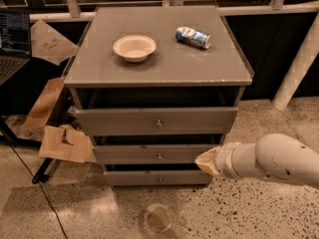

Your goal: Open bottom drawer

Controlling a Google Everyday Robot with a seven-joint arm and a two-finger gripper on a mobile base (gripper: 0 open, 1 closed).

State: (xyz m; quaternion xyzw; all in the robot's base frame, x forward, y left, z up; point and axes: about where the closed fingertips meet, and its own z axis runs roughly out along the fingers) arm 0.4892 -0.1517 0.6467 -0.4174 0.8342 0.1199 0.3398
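Observation:
The grey cabinet has three drawer fronts. The bottom drawer [158, 178] is the narrowest and lowest, with a small silvery knob [159, 179] at its centre; it stands about flush under the middle drawer [155, 155]. The top drawer [155, 121] is the widest. My gripper [205, 160] points left from the white arm [279, 161], level with the middle drawer's right end, above and to the right of the bottom drawer's knob and apart from it.
A pale bowl [134, 48] and a lying can [193, 37] rest on the cabinet top [159, 71]. Cardboard pieces [65, 143] and a cable lie on the floor to the left. A laptop [14, 39] is at far left. A round mark [158, 218] is on the floor in front.

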